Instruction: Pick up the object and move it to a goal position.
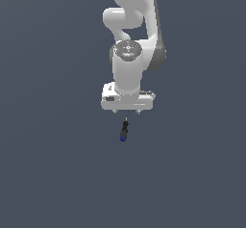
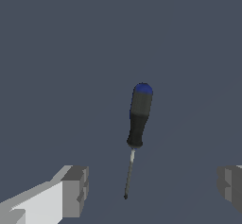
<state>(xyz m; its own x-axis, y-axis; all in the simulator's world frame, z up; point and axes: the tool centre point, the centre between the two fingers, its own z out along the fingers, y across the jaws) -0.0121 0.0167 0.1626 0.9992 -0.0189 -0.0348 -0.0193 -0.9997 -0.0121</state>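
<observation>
A slim stick-like object (image 2: 138,124) is seen lying on a flat, matte, uniformly dark grey-blue surface (image 2: 56,53). In the wrist view its shape is read plainly: a rounded, dark, nearly black handle capped with a blue end, narrowing at a small collar into a thin, pale metal shaft that ends in a fine dark point. It has the form of a small screwdriver. The handle looks smooth, with a soft sheen along 1 side.

The gripper (image 2: 153,187) is held wide open: 2 grey, blocky fingers (image 2: 75,190) with ridged inner faces are seen far apart at the picture's edges, and the shaft's tip lies in the gap between them, touched by neither. A white, smooth body is joined to 1 finger.

In the exterior view the arm (image 1: 129,54) is shown as glossy white rounded segments with grey joints, ending in a white rectangular hand. The gripper (image 1: 127,111) is pointed down, and the object (image 1: 124,131) is seen just below it, blue end farthest from the hand. Whether the fingertips reach the surface cannot be told.

No containers are seen; nothing is held.
</observation>
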